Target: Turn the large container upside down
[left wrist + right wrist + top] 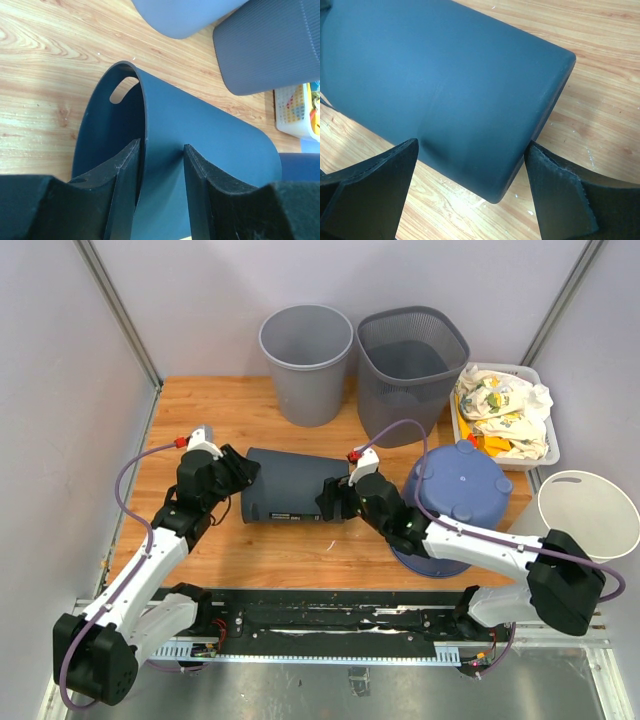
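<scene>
While the left gripper (161, 147) has its fingers (127, 170) set astride the rim of the dark container (285, 498), one inside the mouth and one outside, they are not yet pinching: the outer finger stands off the wall with a gap showing. In its own wrist view the right gripper (471, 147) is spread wide, a finger on either side of the closed bottom end, neither clearly touching.

In the overhead view the container lies on its side at the middle of the frame, mouth to the left and bottom to the right, between the two arms. I judge the step to be the grasp before tipping. Next, the left fingers need to close on the rim, and the bottom end must be raised and swung over so the mouth comes down flat.

It rests on a wooden table (200, 410) with pale walls around. Two grey bins (306, 360) stand at the upper middle, an upturned blue bucket (458, 505) at right, a basket of cloths (505, 415) at upper right.
</scene>
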Motion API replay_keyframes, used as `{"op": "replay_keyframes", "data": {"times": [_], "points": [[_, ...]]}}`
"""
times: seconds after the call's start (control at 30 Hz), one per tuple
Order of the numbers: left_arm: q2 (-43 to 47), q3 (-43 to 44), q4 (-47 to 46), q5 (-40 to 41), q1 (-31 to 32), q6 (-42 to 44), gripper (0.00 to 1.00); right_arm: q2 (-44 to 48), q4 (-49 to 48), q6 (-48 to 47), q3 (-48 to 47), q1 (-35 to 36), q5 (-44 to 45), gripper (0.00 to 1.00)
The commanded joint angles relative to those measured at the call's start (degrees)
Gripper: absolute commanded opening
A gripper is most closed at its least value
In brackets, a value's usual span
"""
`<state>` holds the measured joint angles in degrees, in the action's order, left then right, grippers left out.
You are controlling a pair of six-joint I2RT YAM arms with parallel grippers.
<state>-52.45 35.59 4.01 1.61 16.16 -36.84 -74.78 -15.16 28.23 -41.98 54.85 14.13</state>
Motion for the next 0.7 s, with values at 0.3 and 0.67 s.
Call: {"op": "replay_keyframes", "data": {"times": [0.3, 0.67], "points": [[-1.13, 1.02, 0.54, -5.97, 0.36, -0.23, 0.43, 3.58, -1.94, -2.68, -6.87, -0.80, -4.52, 0.86], [-1.44, -0.51, -6.58, -13.46, 0.36, -5.64, 0.43, 6.24, 2.01, -6.53, -11.84, -0.80, -4.55, 0.85]]}}
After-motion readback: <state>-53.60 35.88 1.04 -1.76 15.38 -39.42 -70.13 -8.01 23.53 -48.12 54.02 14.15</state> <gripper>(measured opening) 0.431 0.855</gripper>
